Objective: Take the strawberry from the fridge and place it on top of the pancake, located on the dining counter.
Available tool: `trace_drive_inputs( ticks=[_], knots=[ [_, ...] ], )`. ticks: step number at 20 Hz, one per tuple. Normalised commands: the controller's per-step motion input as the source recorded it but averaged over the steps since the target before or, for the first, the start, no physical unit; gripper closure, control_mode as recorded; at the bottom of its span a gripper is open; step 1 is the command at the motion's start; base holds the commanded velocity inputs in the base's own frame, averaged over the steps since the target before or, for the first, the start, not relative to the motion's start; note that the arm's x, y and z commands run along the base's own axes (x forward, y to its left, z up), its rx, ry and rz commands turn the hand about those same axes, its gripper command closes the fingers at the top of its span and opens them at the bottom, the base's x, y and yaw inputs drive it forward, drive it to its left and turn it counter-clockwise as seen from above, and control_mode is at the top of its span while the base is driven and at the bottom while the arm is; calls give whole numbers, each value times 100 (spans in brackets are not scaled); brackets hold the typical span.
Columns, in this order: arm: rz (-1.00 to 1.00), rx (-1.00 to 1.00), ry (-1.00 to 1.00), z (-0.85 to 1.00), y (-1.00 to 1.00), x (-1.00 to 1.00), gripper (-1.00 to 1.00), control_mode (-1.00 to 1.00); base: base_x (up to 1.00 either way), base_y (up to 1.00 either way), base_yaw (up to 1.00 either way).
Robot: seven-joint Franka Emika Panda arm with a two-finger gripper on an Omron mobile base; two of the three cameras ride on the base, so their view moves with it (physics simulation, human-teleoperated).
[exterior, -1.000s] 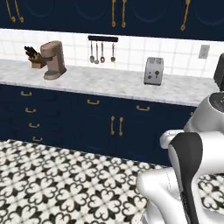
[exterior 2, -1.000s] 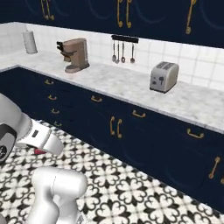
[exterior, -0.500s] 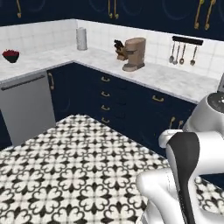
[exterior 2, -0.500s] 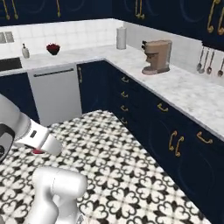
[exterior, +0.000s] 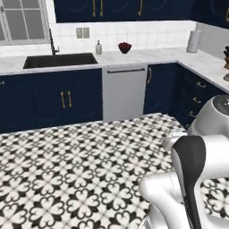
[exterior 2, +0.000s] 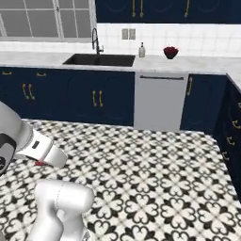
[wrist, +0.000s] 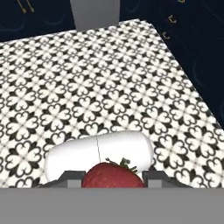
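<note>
While the base swings round, your left base view has traded the coffee-maker counter for a black sink (exterior: 60, 60); the right base view shows that sink and a grey dishwasher front (exterior 2: 161, 101); your hand view has the gripper (wrist: 113, 180) clenched on the small red strawberry (wrist: 113, 176), with no pancake counter reached yet

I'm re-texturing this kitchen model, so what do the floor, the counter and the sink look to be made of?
Floor: looks like matte patterned tile, black-and-white floral repeats in a grid. Counter: pale stone, probably marble, with faint grey mottling. Sink: dark, matte basin, possibly composite or coated metal; too plain to tell.
</note>
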Motion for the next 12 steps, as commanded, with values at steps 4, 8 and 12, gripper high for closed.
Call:
trace_drive_inputs(
  ticks=[4, 8, 12],
  knots=[
    [0, 0, 0, 0, 0, 0, 100, 100, 0, -3, 80],
    [0, 0, 0, 0, 0, 0, 100, 100, 0, -9, 73],
    [0, 0, 0, 0, 0, 0, 100, 100, -9, 23, 59]
  ],
)
